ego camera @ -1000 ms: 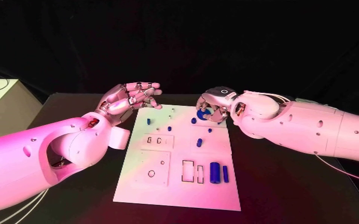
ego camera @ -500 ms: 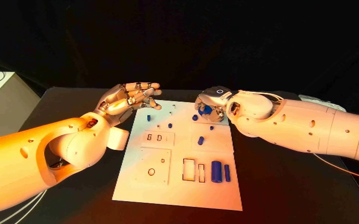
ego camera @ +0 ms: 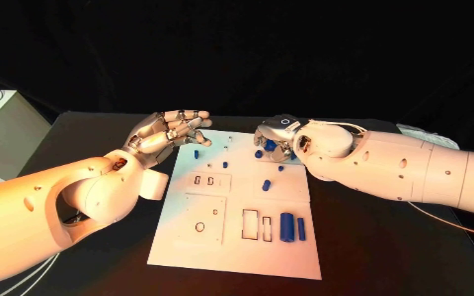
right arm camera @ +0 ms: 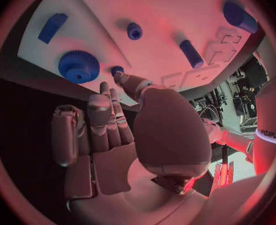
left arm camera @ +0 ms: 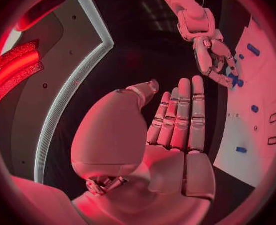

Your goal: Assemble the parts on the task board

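The black table (ego camera: 375,241) carries the white task board (ego camera: 237,244) in its middle; the left hand (ego camera: 170,131) hovers at the board's far left corner, fingers loosely spread and holding nothing; the right hand (ego camera: 277,140) sits over the far right edge, fingers curled near a blue gear (right arm camera: 78,66), though whether it grips anything I cannot tell; two blue cylinders (ego camera: 286,227) lie side by side near the board's right edge; smaller blue parts (ego camera: 266,186) dot the far half
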